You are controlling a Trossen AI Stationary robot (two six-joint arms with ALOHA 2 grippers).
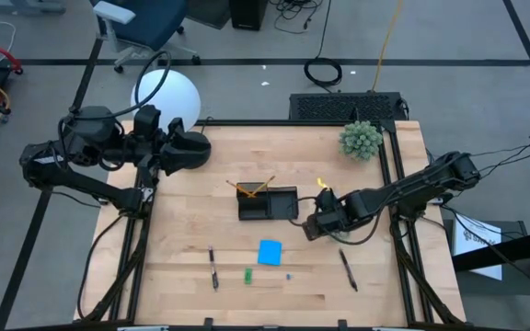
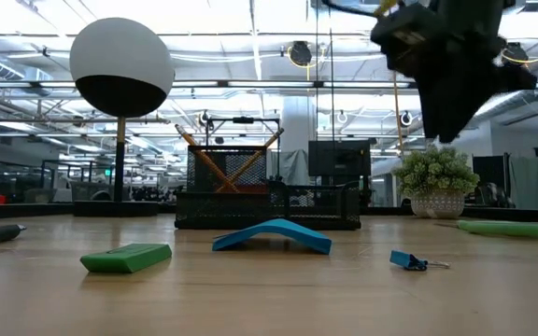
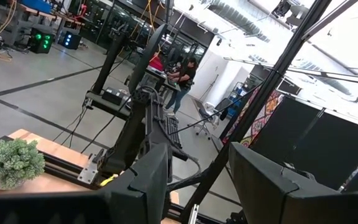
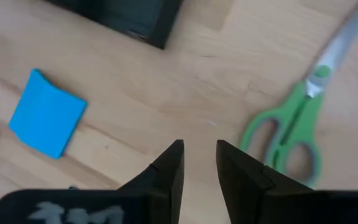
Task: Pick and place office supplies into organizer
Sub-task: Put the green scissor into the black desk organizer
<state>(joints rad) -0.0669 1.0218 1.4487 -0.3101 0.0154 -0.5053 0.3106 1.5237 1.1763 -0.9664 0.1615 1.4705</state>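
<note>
The scissors [image 4: 291, 127] lie flat on the bare table [image 1: 182, 294] just beside the right gripper [image 4: 199, 163], off to one side of its narrowly parted, empty fingers, long axis slanting from green handles nearest the fingers to blades cut off at the frame edge. The organizer [image 1: 267, 203], already holding pencils [image 1: 256, 188], sits close by. The left gripper [image 3: 194, 180] waits far off by the lamp, open and empty.
</note>
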